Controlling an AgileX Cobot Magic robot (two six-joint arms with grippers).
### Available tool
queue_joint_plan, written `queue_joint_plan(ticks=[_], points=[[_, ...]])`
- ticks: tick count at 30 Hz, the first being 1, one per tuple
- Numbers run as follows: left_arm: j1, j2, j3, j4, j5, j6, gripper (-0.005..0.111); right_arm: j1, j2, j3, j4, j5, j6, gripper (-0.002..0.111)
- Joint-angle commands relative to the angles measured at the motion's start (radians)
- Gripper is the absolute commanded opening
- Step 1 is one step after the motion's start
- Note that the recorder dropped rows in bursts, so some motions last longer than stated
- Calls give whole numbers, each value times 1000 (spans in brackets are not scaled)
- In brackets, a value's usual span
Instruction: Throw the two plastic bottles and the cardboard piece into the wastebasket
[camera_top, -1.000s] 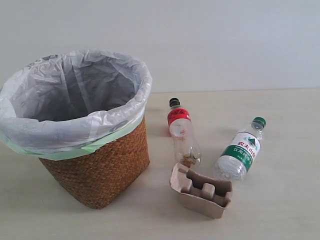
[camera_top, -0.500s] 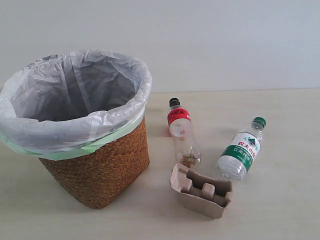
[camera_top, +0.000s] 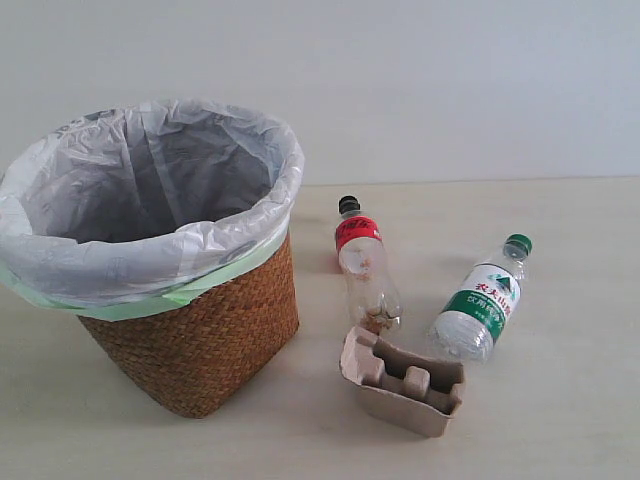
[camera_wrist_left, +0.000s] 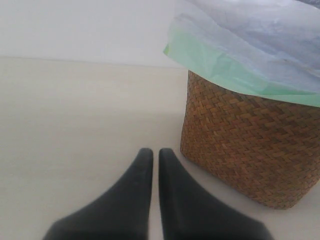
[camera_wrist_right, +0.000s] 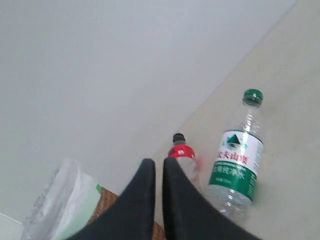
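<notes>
Exterior view shows all three items lying on the counter (camera_top: 560, 400), to the right of the wastebasket (camera_top: 200, 340). The red-label bottle (camera_top: 365, 270) is nearest it and the green-cap bottle (camera_top: 480, 300) further right. The cardboard piece (camera_top: 405, 385) sits just in front of their bases. By my reading nothing has been thrown in, so all three throws are left. The left hand (camera_wrist_left: 155, 155) hovers near the basket's wicker side, fingers pressed almost together and holding nothing. The right hand (camera_wrist_right: 159, 165) is likewise closed and empty held back in front of the bottles.
</notes>
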Motion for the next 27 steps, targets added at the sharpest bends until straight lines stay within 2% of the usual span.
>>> queue_joint_plan(ticks=[1, 8, 15, 19, 24, 27], points=[[1, -3, 4, 3, -1, -8, 4, 2, -5, 0, -5, -127, 2, 1], [1, -3, 4, 3, -1, -8, 4, 9, -5, 0, -16, -218, -67, 1], [1, -3, 4, 3, -1, -8, 4, 32, 85, -89, -56, -144, -271, 1], [1, -3, 4, 3, -1, -8, 4, 32, 338, -241, -64, -80, -407, 1], [1, -3, 4, 3, -1, -8, 4, 32, 787, -515, -45, 155, -524, 1], [1, -3, 4, 3, -1, -8, 4, 32, 942, -640, 1, 275, -616, 3]])
